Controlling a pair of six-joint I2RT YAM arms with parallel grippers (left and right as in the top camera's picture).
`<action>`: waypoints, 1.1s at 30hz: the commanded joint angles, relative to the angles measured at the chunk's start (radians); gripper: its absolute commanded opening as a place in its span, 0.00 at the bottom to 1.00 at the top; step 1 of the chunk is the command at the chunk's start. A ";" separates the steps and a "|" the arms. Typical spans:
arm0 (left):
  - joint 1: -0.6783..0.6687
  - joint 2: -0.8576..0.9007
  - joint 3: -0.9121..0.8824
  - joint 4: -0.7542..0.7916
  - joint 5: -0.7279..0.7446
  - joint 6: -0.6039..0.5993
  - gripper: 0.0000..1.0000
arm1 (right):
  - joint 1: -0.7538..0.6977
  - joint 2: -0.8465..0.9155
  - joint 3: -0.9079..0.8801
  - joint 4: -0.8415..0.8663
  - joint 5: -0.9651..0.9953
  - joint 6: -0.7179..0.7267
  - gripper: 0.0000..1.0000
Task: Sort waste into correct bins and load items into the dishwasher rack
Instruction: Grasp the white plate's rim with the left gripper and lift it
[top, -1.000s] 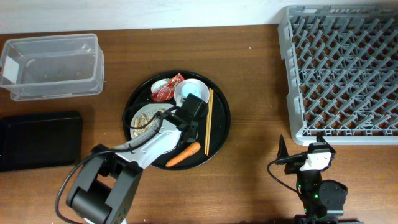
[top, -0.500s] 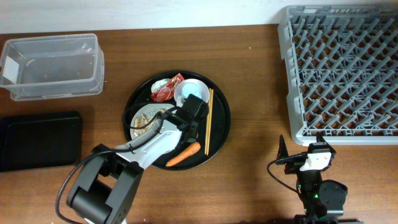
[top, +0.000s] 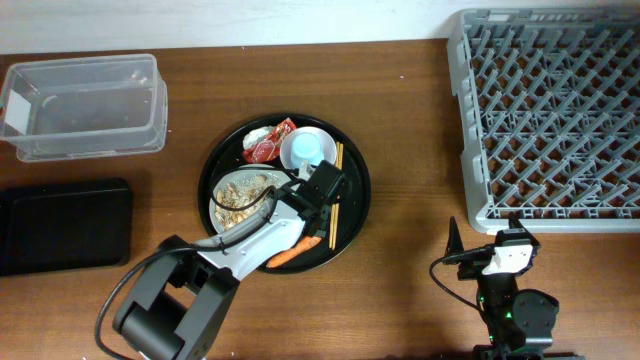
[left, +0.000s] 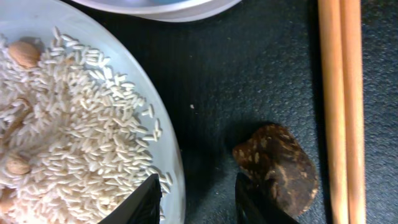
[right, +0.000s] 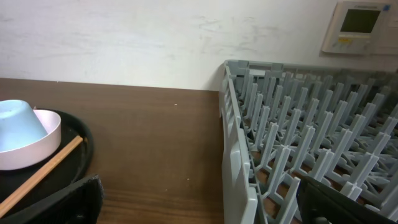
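Brown lump (left: 277, 165): lies on the round black tray (top: 355, 172), between the plate (top: 213, 200) and the chopsticks (left: 341, 93), just beside the latter.

Left pincer (left: 199, 202): low over the round tray, jaws partly apart, only the plate's rim and bare tray floor between them, nothing gripped. One fingertip (left: 140, 204) overlaps the plate's rim. The other stands in front of the lump's near edge; whether it touches cannot be told.

Plate: pale, on the left half of the round tray, carrying rice-like crumbs (left: 68, 124) and a few rounded beige bits.

Bowl (top: 289, 160): pinkish-white, at the far side of the round tray, with the light-blue cup (top: 306, 148) in it.

Red wrapper (top: 268, 149) and white tissue (top: 258, 134): together, just left of the bowl.

Carrot (top: 292, 254): at the tray's near edge, partly under the left arm.

Clear tub (top: 85, 105): far left of the table (top: 420, 90).

Black rectangular tray (top: 60, 225): near left, just in front of the tub.

Rack (top: 550, 110): grey, pegged, at the far right.

Right pincer (right: 199, 186): jaws spread wide and empty, at the table's near edge in front of the rack.
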 joint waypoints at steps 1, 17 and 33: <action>0.002 0.024 0.013 0.000 -0.037 -0.013 0.37 | 0.006 -0.008 -0.005 -0.005 0.008 0.005 0.98; 0.002 0.044 0.013 -0.002 -0.037 -0.013 0.23 | 0.006 -0.008 -0.005 -0.005 0.008 0.005 0.98; 0.002 0.044 0.014 -0.007 -0.071 -0.012 0.02 | 0.006 -0.008 -0.005 -0.005 0.008 0.005 0.98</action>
